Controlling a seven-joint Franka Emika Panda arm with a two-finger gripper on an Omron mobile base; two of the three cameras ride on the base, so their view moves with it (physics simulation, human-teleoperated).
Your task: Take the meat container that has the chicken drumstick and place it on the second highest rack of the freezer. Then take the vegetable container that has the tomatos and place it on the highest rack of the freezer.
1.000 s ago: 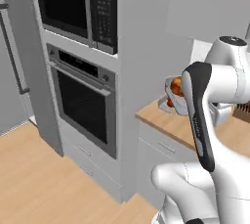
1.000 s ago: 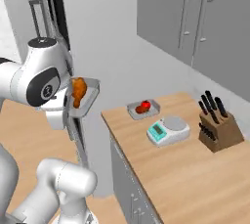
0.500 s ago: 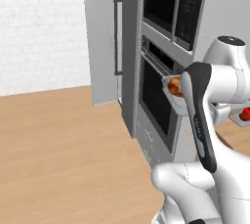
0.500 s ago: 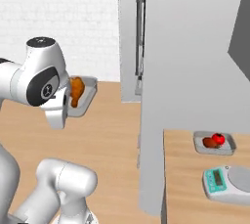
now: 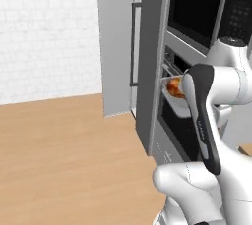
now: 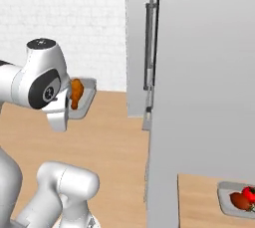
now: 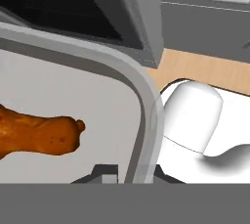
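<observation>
My gripper (image 7: pixel 131 176) is shut on the rim of the grey meat container (image 7: pixel 141 96), which rides in the air in front of the arm. The orange-brown chicken drumstick (image 7: pixel 41 135) lies inside it. From the base views the meat container (image 5: pixel 173 96) (image 6: pixel 87 97) with the chicken drumstick (image 6: pixel 75 92) hangs at about chest height. The tall grey freezer (image 5: pixel 118 47) (image 6: pixel 137 43) stands ahead with its long dark handle (image 6: pixel 148 43); its racks are hidden. The vegetable container (image 6: pixel 226 192) with the tomatos (image 6: pixel 241 199) rests on the wooden counter at lower right.
Black wall ovens (image 5: pixel 197 17) in a grey cabinet (image 6: pixel 204 72) stand right of the freezer, close to the held container. Open wooden floor (image 5: pixel 64 145) spreads to the left, ending at a white brick wall (image 5: pixel 49 27).
The whole picture has swung: the base has turned away from the counter and ovens toward the freezer and white wall. The container with the drumstick has stayed in my grip.
</observation>
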